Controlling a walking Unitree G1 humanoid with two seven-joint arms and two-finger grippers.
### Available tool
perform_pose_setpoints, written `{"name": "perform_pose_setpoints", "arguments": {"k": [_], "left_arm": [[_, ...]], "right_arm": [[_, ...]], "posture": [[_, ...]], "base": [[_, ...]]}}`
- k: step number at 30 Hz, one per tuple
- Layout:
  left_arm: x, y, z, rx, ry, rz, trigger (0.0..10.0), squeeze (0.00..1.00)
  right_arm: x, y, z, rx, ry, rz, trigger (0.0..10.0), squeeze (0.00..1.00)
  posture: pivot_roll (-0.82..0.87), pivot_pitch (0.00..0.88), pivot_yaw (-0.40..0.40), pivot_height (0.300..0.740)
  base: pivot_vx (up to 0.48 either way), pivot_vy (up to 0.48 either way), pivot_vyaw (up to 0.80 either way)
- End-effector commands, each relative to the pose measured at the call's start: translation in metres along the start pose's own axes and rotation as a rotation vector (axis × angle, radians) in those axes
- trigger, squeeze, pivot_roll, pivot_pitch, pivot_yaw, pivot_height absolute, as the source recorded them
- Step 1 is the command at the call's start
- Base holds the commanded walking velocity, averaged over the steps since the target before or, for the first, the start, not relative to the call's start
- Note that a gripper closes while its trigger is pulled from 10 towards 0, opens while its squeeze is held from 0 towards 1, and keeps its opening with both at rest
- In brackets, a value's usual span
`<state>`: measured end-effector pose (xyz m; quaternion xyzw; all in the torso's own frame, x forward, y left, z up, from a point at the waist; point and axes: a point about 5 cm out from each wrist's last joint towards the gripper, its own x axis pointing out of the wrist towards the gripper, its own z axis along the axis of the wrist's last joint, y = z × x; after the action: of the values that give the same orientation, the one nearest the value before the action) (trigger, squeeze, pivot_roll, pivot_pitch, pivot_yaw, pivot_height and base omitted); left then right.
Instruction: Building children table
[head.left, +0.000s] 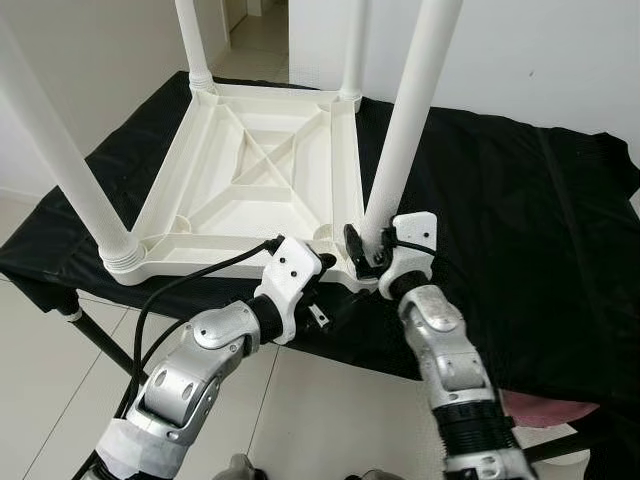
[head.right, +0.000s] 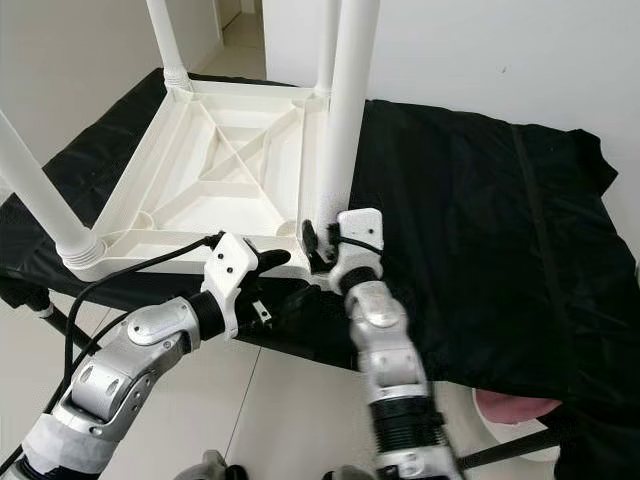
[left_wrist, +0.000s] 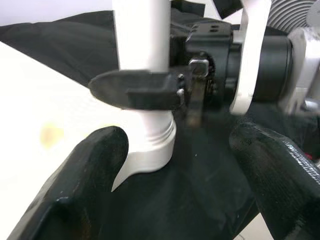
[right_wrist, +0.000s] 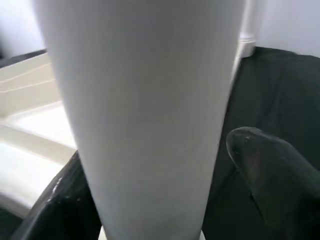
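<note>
on a tabletop draped in black cloth lies a white plastic children's table, turned upside down so its ribbed underside faces up and its round legs point toward the ceiling. it sits over the left half of the tabletop, its near edge close to the tabletop's near edge. four legs stand in the corner sockets: the near-left leg, the two far legs, and the near-right leg, which rises at the corner closest to the robot. the right pincer is at the base of that near-right leg, just above its threaded collar; in the right wrist view the white leg stands between the two black fingers, which stand open around it, so the pincer is not gripping the leg. the left pincer hovers just beside it at the near edge of the upturned table, below the same corner; in the left wrist view its fingers are spread wide apart with nothing between them, looking at the leg's collar and the right pincer open around the leg. pale tiled floor shows below the near edge of the tabletop, and a white wall stands behind its far edge.
</note>
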<state>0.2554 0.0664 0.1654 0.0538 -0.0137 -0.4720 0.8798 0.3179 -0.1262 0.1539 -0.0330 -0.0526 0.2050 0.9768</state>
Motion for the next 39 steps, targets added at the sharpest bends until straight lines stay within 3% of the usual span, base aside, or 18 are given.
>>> {"name": "perform_pose_setpoints", "arguments": {"k": [1, 7, 17, 18, 19, 21, 33, 34, 36, 39], "left_arm": [[-0.003, -0.001, 0.002, 0.005, -0.003, -0.017, 10.0, 0.0], [-0.003, -0.001, 0.002, 0.007, -0.002, -0.019, 10.0, 0.0], [-0.002, 0.001, 0.003, 0.012, -0.005, -0.021, 10.0, 0.0], [-0.002, 0.001, 0.004, 0.013, -0.006, -0.019, 10.0, 0.0], [-0.002, 0.001, 0.004, 0.013, -0.006, -0.019, 10.0, 0.0], [-0.002, 0.001, 0.004, 0.013, -0.006, -0.017, 10.0, 0.0], [-0.003, 0.001, 0.004, 0.01, -0.008, -0.008, 10.0, 0.0], [-0.003, 0.0, 0.004, 0.01, -0.009, -0.008, 10.0, 0.0], [-0.003, 0.001, 0.004, 0.01, -0.009, -0.008, 10.0, 0.0], [-0.002, 0.001, 0.004, 0.011, -0.013, -0.007, 10.0, 0.0]], "right_arm": [[-0.002, -0.001, -0.008, -0.004, 0.023, 0.092, 10.0, 0.0], [0.005, -0.011, -0.012, -0.117, 0.06, 0.292, 10.0, 0.0], [0.023, -0.008, -0.01, -0.132, 0.078, 0.459, 10.0, 0.0], [0.025, -0.007, -0.011, -0.145, 0.086, 0.491, 4.5, 0.0], [0.025, -0.007, -0.011, -0.145, 0.086, 0.491, 4.5, 0.0], [0.028, -0.009, -0.013, -0.149, 0.11, 0.526, 0.0, 0.0], [0.024, -0.017, -0.023, -0.165, 0.164, 0.57, 0.0, 0.0], [0.023, -0.018, -0.023, -0.167, 0.16, 0.557, 10.0, 0.0], [0.024, -0.019, -0.023, -0.161, 0.158, 0.521, 10.0, 0.0], [0.026, -0.019, -0.024, -0.152, 0.161, 0.351, 10.0, 0.0]], "posture": [[-0.06, 0.043, -0.002, 0.74], [-0.06, 0.038, 0.004, 0.74], [-0.06, 0.031, 0.008, 0.74], [-0.05, 0.03, 0.007, 0.74], [-0.05, 0.03, 0.007, 0.74], [-0.04, 0.03, 0.004, 0.74], [-0.04, 0.032, 0.0, 0.74], [-0.05, 0.031, -0.002, 0.74], [-0.05, 0.031, -0.002, 0.74], [-0.05, 0.034, -0.009, 0.74]], "base": [[0.0, 0.0, 0.0], [0.0, 0.0, 0.0], [0.0, 0.0, 0.0], [0.0, 0.0, 0.0], [0.0, 0.0, 0.0], [0.0, 0.0, 0.0], [0.0, 0.0, 0.0], [0.0, 0.0, 0.0], [0.0, 0.0, 0.0], [0.0, 0.0, 0.0]]}}
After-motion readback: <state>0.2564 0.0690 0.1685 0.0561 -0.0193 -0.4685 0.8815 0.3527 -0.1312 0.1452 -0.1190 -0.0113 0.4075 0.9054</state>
